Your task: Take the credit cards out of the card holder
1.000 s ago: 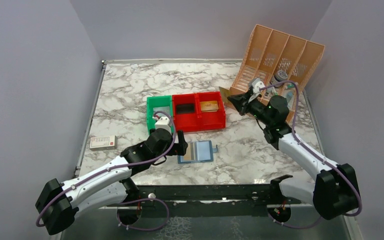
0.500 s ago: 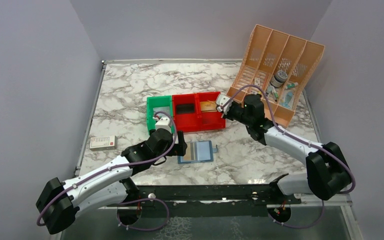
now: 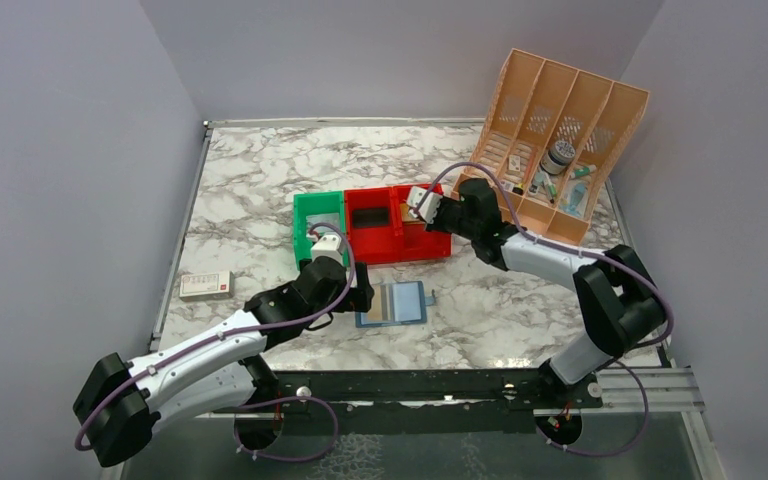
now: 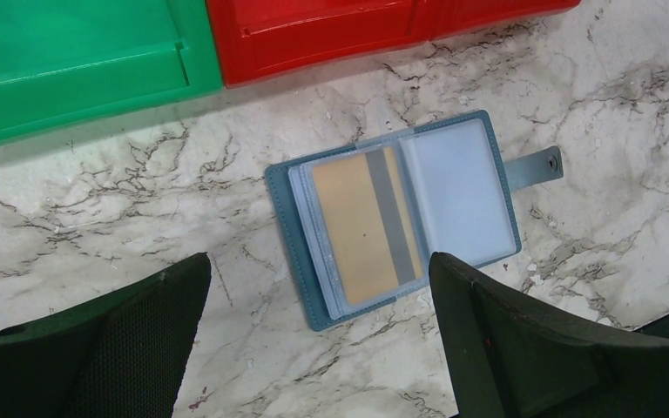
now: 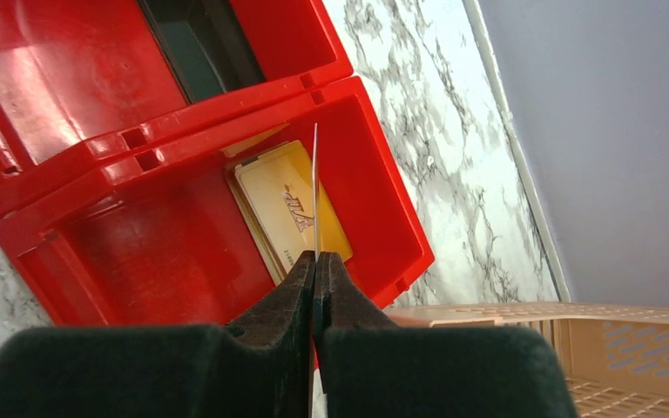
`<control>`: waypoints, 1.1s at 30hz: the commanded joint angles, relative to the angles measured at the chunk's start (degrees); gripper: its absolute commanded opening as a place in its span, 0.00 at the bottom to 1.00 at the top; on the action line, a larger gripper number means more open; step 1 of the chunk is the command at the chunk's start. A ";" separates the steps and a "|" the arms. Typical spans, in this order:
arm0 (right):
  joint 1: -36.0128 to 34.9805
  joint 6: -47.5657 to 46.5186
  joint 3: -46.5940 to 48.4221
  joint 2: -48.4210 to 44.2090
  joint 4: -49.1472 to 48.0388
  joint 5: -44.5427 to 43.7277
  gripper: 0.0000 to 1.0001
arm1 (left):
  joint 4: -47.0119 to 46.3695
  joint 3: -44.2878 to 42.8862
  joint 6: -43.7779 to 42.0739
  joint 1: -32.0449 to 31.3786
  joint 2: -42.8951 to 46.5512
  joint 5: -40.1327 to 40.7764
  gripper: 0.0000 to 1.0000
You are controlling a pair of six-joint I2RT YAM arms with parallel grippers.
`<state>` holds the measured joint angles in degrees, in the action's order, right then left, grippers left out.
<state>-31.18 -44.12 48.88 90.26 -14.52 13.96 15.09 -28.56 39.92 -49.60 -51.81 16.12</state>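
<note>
A white-and-red flat box (image 3: pixel 206 285) is seen lying near the left rim of the marble table (image 3: pixel 250 170), well apart from everything else, with the side wall just beyond that rim. The left gripper (image 4: pixel 318 263) is held low over the near middle of the table with its jaws spread wide and nothing between them. The card holder (image 4: pixel 463 187) is laid open and flat on the marble just beside it, to the right in the top view. A strip of bare marble is left between the holder and the green bin (image 3: pixel 318 215) and left red bin (image 3: pixel 368 228) behind it, and more bare marble is seen to its right. The holder's long axis is set left to right, and its strap tab (image 4: pixel 540 164) is pointed right. A striped tan-gold card (image 4: pixel 361 226) is kept in its left panel, long axis running near to far, slightly tilted. Further right, the right gripper (image 5: pixel 316 261) is clenched on a thin card (image 5: pixel 314 192), held edge-on over the right red bin (image 5: pixel 165 252), where a gold card (image 5: pixel 292 213) is lying flat. An orange rack (image 3: pixel 560 130) is propped at the far right corner.
</note>
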 commanded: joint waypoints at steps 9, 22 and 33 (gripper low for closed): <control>-1.60 -4.99 8.56 10.64 2.07 -8.73 0.01 | 0.43 0.93 -0.79 0.54 1.85 0.84 0.99; -2.26 -10.32 13.69 17.97 5.08 -9.30 0.02 | 0.56 1.06 -1.16 0.82 1.73 0.49 0.99; -2.30 -12.05 13.32 19.19 8.12 -8.03 0.16 | 0.38 1.14 -1.33 0.99 1.26 -0.10 0.99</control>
<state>-33.06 -54.98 60.97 107.72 -8.71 5.61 15.27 -28.23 39.27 -49.08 -50.78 16.12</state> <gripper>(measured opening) 0.126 0.992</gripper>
